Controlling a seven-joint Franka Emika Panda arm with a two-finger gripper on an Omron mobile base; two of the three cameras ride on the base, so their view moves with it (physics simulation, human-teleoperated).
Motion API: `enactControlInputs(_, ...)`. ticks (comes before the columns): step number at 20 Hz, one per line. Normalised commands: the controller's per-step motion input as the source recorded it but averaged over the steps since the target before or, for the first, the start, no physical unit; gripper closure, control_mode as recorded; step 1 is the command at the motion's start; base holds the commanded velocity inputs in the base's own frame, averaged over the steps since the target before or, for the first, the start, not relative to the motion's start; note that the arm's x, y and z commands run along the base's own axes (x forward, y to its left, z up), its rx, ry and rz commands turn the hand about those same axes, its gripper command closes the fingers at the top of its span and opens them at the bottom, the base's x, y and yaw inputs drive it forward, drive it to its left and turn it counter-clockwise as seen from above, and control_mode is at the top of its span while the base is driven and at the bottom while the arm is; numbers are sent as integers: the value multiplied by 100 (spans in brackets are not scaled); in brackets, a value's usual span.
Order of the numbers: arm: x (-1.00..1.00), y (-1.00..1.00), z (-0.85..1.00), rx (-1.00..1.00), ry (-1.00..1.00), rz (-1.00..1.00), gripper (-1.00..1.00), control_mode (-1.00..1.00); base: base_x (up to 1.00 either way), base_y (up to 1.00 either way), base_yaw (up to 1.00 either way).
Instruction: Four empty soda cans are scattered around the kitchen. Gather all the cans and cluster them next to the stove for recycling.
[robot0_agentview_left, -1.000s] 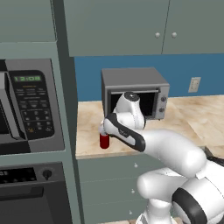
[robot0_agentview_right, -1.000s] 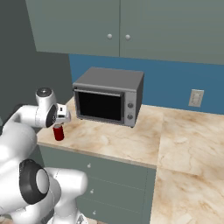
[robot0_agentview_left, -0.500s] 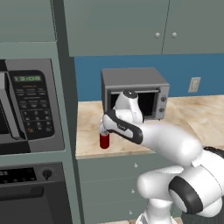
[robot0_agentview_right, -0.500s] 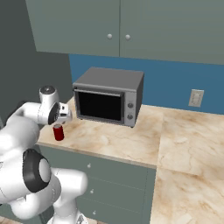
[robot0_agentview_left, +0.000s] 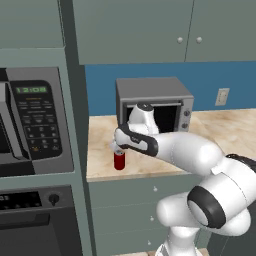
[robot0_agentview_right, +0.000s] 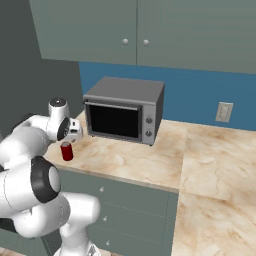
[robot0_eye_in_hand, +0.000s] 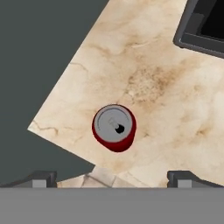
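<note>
A red can (robot0_eye_in_hand: 114, 127) stands upright on the counter (robot0_agentview_right: 145, 162), in front and left of the toaster oven (robot0_agentview_right: 125, 116). The claw (robot0_eye_in_hand: 111, 177) hovers directly above it, jaws spread wide and empty, the can's axis vertical.

The built-in microwave's (robot0_agentview_left: 35, 125) green display reads about "12:00"; its keypad labels are too small to read.

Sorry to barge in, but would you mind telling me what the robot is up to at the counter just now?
The arm is reaching over the marble counter with its gripper open above a red soda can. The can stands upright near the counter's front corner, in front of the toaster oven, and nothing is touching it. It looks like a grasp is being lined up.
</note>
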Motion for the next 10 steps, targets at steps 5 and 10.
enactControlInputs(5, 14, 16, -20, 0, 5, 0, -100, -100, 0, 0, 0)
enactControlInputs(10, 20, 13, -21, -12, 6, 0, -100, -100, 0, 0, 0)
